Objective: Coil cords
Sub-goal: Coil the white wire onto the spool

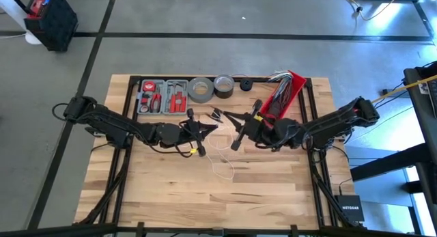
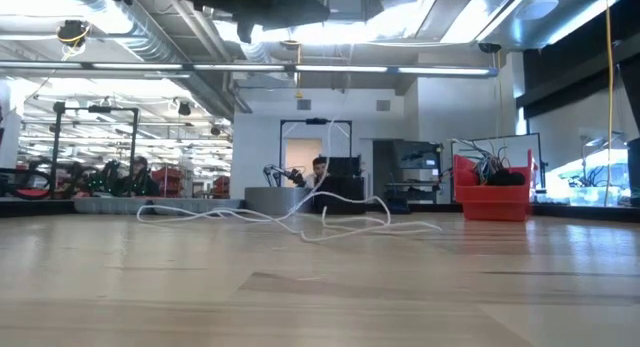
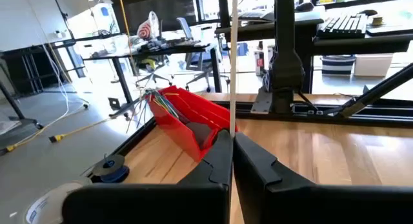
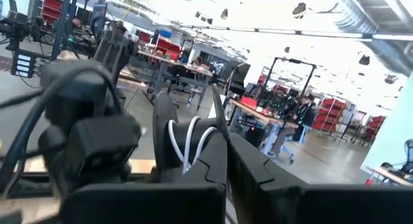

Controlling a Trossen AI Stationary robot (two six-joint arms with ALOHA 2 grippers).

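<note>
Thin white cord (image 1: 220, 162): it lies mid-table on the pale wooden table top (image 1: 171, 196), in loose loops between and in front of the two grippers; in the low view it sprawls in low curves across the boards, with one strand rising straight up out of the pile
Left gripper (image 1: 196, 131): near the table's middle, just left of the cord's loops; in its wrist view the two dark fingers (image 3: 216, 162) are pressed together on a taut strand of the cord (image 3: 232, 62), which runs straight away from the fingertips
Right gripper (image 1: 244, 128): just right of the middle, facing the left one, the two near each other but apart; in its wrist view the dark fingers (image 4: 213, 159) are closed together, with several white loops of the cord (image 4: 190, 137) bunched at their tips
Red plastic bin (image 1: 283, 93): at the back right of the table, holding a bunch of grey and dark wires, just behind the right arm
Grey tape roll (image 1: 201, 89): at the back edge, with a darker roll (image 1: 223, 85) beside it
Tool tray with red-handled tools (image 1: 164, 95): back left, beside the tape rolls
</note>
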